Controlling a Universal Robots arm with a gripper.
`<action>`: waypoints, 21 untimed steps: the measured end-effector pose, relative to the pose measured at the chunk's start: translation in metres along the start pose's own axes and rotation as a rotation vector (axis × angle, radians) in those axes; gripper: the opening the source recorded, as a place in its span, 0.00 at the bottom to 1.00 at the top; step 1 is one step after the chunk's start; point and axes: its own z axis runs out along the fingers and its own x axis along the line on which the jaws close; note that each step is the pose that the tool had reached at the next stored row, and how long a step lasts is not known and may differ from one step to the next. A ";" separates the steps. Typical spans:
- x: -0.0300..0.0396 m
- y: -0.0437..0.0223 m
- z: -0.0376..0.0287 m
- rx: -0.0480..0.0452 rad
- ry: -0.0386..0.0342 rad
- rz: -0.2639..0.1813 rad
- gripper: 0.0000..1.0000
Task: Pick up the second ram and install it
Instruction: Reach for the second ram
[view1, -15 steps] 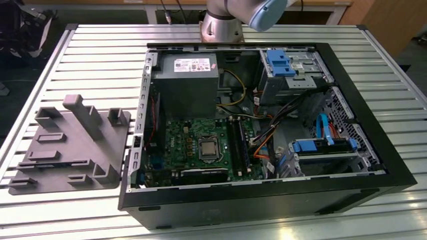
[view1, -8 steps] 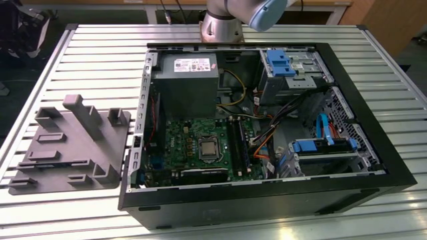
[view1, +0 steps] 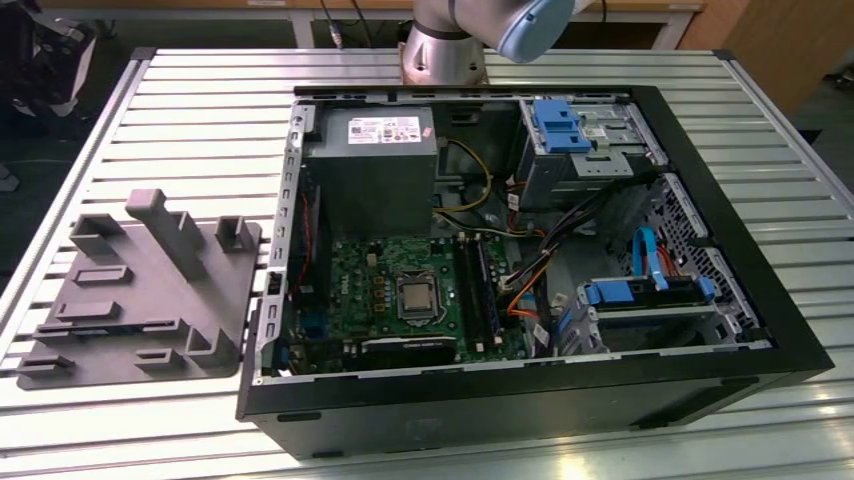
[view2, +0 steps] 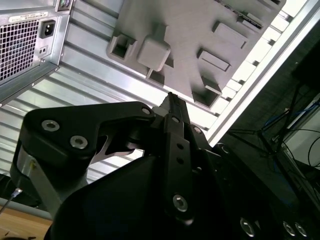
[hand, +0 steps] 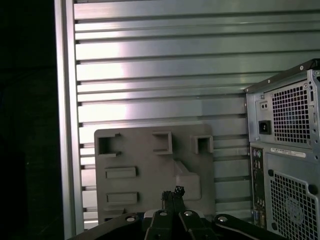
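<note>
Gripper (hand: 172, 191) fingers closed together, nothing held, facing grey tray (hand: 140, 160) beside case (hand: 290, 165); power-supply label (view1: 387, 128) unreadable.

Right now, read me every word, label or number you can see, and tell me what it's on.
White label on the power supply: print too small to read.
White sticker on the computer case rear: too blurred to read.
Grey holder tray: no text.

black gripper (view2: 170, 100), silver screws (view2: 180, 202), grey-blue arm (view1: 447, 45)
</note>
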 end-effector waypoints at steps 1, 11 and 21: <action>0.0002 -0.0001 0.0000 0.0000 0.0000 0.000 0.11; 0.0033 -0.0007 0.0005 0.0000 0.0000 0.000 0.11; 0.0072 -0.0016 0.0009 0.0000 0.0000 0.000 0.11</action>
